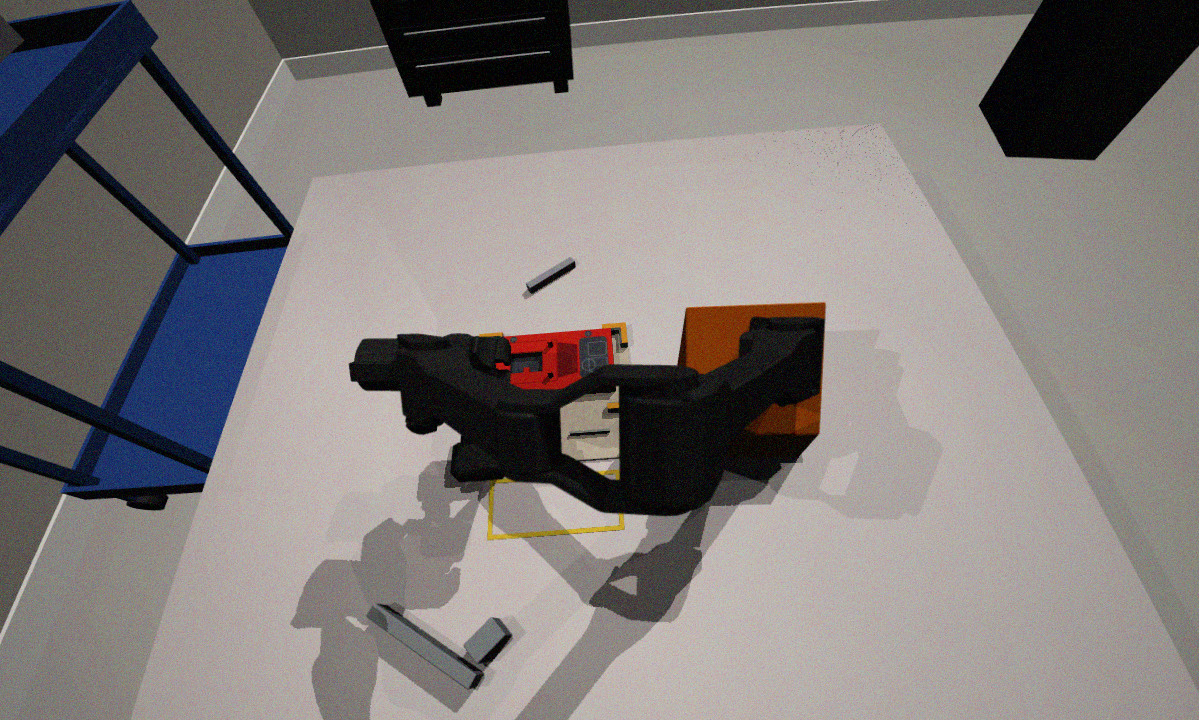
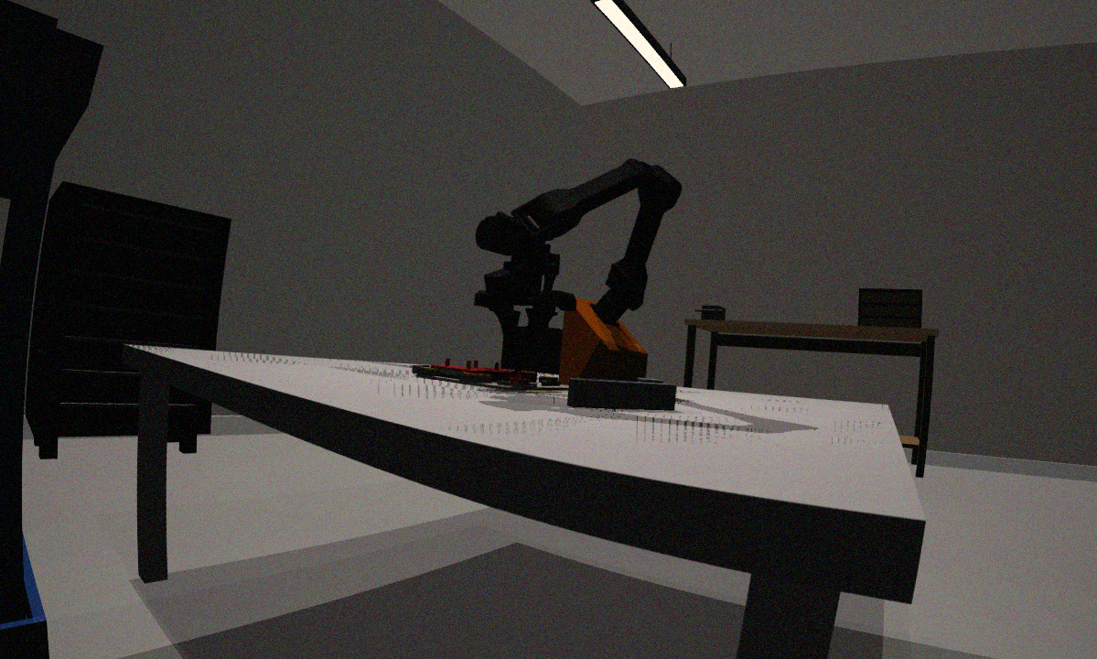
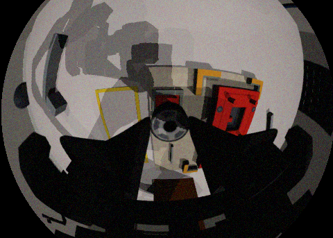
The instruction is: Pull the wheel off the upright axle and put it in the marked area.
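Note:
My gripper (image 3: 169, 120) is shut on the wheel (image 3: 159, 125), a dark round wheel with grey spokes, held between the fingertips over the beige board. The arm hides gripper and wheel in the top view; the wheel cannot be made out in the exterior view. The upright axle is not visible in the wrist view, and I cannot tell whether the wheel is still around it. The marked area is a yellow outline (image 1: 558, 532) (image 3: 118, 89) on the table beside the board, left of the gripper in the wrist view, with shadows across it.
A beige board (image 1: 590, 443) (image 3: 159, 155) lies under the gripper. A red fixture (image 1: 567, 358) (image 3: 222, 118) sits on its far side from the outline. An orange block (image 1: 715, 335) stands near the arm base. A long grey bar (image 1: 424, 644) (image 3: 52, 68) and a short bar (image 1: 551, 275) lie farther out.

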Available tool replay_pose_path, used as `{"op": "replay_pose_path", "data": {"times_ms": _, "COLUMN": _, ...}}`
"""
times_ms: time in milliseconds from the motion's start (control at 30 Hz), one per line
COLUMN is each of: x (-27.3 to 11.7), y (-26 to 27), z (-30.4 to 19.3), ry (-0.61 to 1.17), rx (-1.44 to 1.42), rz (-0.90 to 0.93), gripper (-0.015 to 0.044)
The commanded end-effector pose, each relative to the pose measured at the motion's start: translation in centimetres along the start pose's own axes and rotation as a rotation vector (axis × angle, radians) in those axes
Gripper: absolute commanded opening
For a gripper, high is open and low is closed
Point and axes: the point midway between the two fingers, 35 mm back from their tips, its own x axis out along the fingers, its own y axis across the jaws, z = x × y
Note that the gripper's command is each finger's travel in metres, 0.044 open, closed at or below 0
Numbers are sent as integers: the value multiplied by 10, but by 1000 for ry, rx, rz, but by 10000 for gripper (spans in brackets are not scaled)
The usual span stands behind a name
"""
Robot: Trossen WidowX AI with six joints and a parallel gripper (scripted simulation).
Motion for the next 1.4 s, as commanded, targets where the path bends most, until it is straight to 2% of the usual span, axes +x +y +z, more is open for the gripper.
{"op": "replay_pose_path", "data": {"times_ms": 0, "x": -1, "y": 1, "z": 0, "ry": 0, "rx": -4, "rz": 0, "gripper": 0}}
{"op": "replay_pose_path", "data": {"times_ms": 600, "x": -9, "y": 1, "z": 0, "ry": 1, "rx": -3, "rz": 0, "gripper": 0}}
{"op": "replay_pose_path", "data": {"times_ms": 933, "x": -42, "y": -3, "z": -2, "ry": 2, "rx": -2, "rz": -1, "gripper": 0}}
{"op": "replay_pose_path", "data": {"times_ms": 967, "x": -33, "y": -3, "z": -3, "ry": 7, "rx": 8, "rz": 3, "gripper": 0}}
{"op": "replay_pose_path", "data": {"times_ms": 1367, "x": -37, "y": 26, "z": -17, "ry": 6, "rx": 6, "rz": 0, "gripper": 0}}
